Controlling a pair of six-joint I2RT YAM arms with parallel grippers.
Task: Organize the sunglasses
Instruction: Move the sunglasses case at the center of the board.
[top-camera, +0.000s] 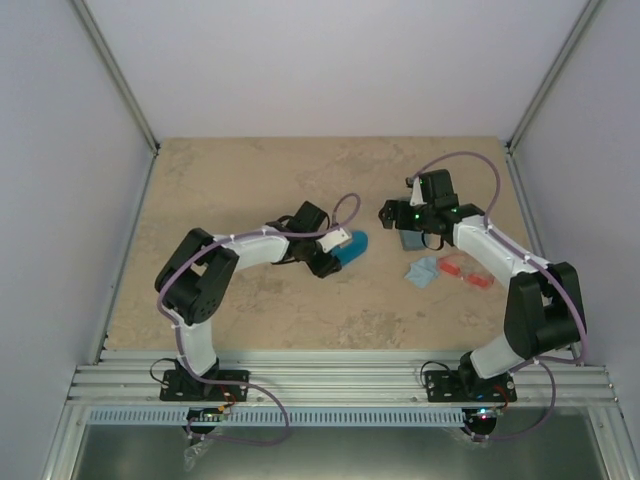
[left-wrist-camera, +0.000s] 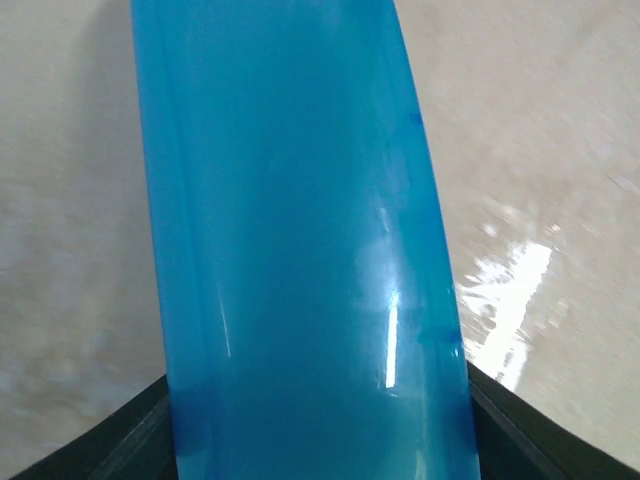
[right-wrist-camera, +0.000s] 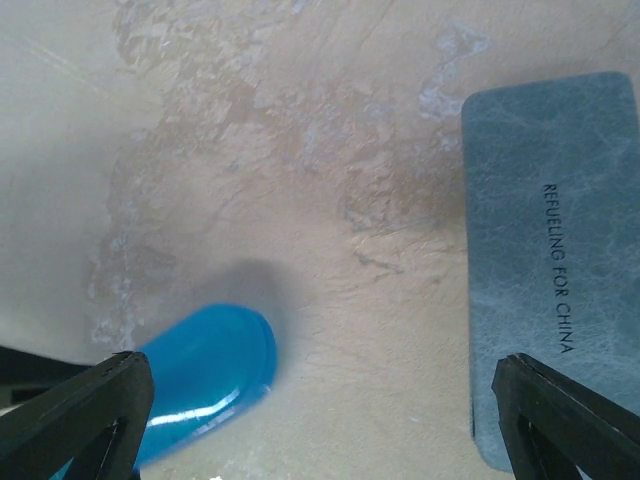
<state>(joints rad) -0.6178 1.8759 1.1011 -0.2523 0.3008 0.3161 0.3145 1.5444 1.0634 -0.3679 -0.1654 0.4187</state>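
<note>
Blue case (left-wrist-camera: 300, 250) fills the left gripper (left-wrist-camera: 318, 410), fingers pressed on both sides, table (top-camera: 250, 170) open around; right gripper (right-wrist-camera: 318, 365) gapes wide above free tabletop, grey-blue case (right-wrist-camera: 550, 260) just beside one finger; red-orange sunglasses (top-camera: 466, 273) lie behind it toward the base, beside a light blue cloth (top-camera: 423, 272)

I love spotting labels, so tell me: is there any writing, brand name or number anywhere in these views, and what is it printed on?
"REFUELING FOR CHINA": in dark capitals along the top face of the grey-blue rectangular case, in the right wrist view.
On the glossy blue oval case: no writing shows.
On the red-orange sunglasses: too small to read any marking.
</note>
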